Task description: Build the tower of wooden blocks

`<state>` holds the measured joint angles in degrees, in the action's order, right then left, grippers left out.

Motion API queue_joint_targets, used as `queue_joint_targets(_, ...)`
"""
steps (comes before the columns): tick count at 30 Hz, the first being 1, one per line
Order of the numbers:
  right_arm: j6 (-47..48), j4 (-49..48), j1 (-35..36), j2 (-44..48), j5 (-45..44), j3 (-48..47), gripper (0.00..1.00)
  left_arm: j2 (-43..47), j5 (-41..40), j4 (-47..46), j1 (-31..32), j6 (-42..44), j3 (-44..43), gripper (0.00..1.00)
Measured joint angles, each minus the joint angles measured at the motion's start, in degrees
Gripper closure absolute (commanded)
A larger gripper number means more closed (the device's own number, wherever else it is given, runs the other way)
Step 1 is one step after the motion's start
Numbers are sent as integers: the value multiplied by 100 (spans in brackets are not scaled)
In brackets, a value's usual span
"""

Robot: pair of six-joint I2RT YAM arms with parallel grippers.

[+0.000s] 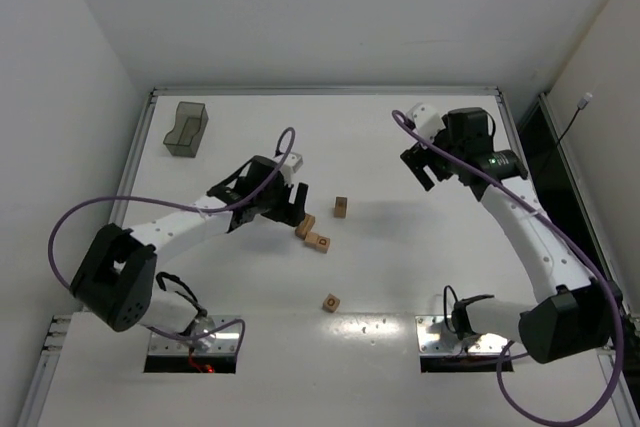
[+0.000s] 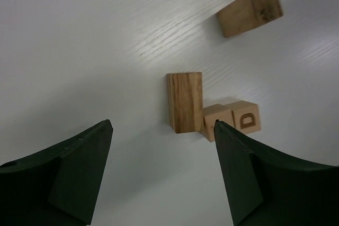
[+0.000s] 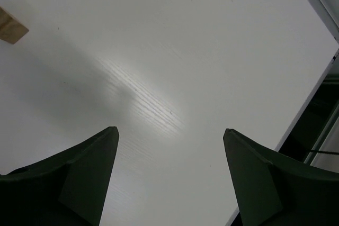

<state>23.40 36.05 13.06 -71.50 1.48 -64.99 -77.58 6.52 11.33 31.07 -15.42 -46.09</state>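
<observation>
Now left end effector (image 2: 162, 125) open beside wood blocks (image 2: 185, 101).

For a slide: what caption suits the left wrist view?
Open fingers of the left gripper frame a wooden brick beside a lettered block, another block farther off.

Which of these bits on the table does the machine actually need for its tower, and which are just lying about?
Needed: long wooden brick; lettered block beside it; farther block; lone cube nearest the arms.
Lying about: dark translucent bin, far left corner.
</observation>
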Motion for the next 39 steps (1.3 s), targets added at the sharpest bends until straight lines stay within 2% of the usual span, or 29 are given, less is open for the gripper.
queue_joint_targets(6, -166, 17, -345, 208, 70, 146, 22, -791, -485, 52, 275, -160, -37, 26)
queue_joint_targets(16, -293, 162, -643, 201, 350, 240, 22, -1346, -544, 76, 695, -334, -448, 26)
queue_joint_targets(23, -310, 195, -774, 70, 560, 240, 22, -1613, -662, 22, 761, -363, -595, 34)
queue_joint_targets(29, -308, 223, -850, 17, 671, 240, 22, -1801, -791, 46, 761, -448, -595, 57)
queue_joint_targets(32, -306, 267, -850, -31, 730, 236, 22, -1812, -813, 55, 763, -474, -595, 92)
queue_joint_targets(33, -297, 306, -850, -63, 785, 223, 22, -1812, -811, 44, 763, -442, -597, 100)
queue_joint_targets(39, 4, 595, -848, -328, 1652, -87, 23, -1587, -433, -44, 756, -214, -437, 100)
